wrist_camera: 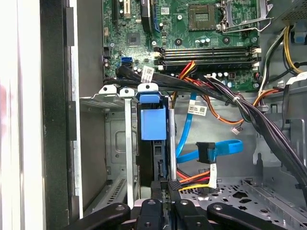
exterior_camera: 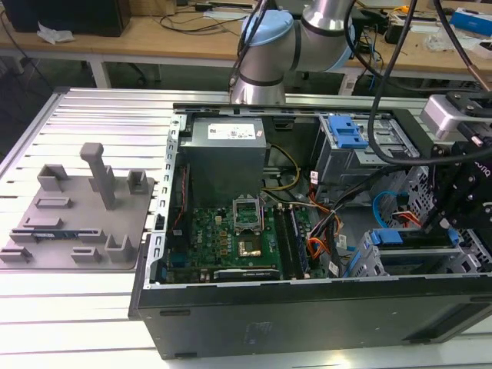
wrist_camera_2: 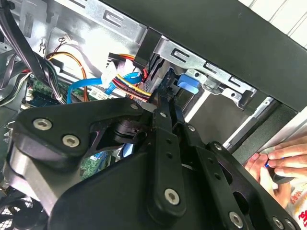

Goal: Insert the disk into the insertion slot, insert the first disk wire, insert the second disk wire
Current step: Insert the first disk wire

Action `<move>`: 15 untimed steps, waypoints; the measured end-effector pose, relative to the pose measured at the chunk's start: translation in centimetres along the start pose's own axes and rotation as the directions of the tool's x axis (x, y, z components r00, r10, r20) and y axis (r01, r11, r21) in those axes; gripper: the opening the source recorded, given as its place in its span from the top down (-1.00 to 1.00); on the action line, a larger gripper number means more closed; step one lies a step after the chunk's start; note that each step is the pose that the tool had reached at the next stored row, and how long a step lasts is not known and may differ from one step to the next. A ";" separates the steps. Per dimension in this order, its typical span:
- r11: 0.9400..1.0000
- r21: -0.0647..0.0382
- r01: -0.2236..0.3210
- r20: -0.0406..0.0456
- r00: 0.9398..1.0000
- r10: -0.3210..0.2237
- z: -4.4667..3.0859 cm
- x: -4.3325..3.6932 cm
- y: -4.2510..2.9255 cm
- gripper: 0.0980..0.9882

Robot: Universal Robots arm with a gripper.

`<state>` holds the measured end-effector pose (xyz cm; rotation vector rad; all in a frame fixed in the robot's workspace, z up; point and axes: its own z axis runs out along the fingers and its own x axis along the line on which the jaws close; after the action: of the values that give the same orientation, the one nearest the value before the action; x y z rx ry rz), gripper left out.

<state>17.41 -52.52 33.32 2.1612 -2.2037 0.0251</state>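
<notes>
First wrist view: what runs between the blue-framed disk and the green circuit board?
A bundle of black cables crosses between disk and circuit board in the first wrist view.

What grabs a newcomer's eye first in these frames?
The open computer case with its green motherboard in the middle of the exterior view. In the first wrist view, the disk in its bright blue carrier sits in the insertion slot, the gripper right at its end beside a black connector with coloured wires.

Bright even light, glare on chassis [wrist_camera_2: 91,31]
</notes>
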 end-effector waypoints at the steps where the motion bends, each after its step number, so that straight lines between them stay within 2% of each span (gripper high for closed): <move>1: 1.000 0.000 0.000 0.003 1.000 0.000 0.14 -0.01 0.00 0.85; 2: 1.000 0.000 0.000 0.003 1.000 0.000 0.15 -0.01 0.00 0.82; 4: 1.000 0.000 0.000 0.001 1.000 0.000 -0.03 0.00 0.01 0.55; 5: 1.000 -0.001 0.000 0.000 1.000 0.000 -0.31 0.01 0.01 0.55; 6: 1.000 -0.001 0.000 -0.002 1.000 0.000 -0.67 0.01 0.02 0.40; 10: 1.000 0.000 -0.001 -0.023 1.000 0.001 -4.11 -0.62 0.13 0.40; 11: 1.000 0.000 -0.001 -0.028 1.000 0.001 -4.12 -0.69 0.13 0.40; 15: 1.000 0.000 -0.001 -0.033 0.999 0.001 -4.15 -0.72 0.13 0.40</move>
<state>17.41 -51.59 37.42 2.1435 -2.1872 0.0606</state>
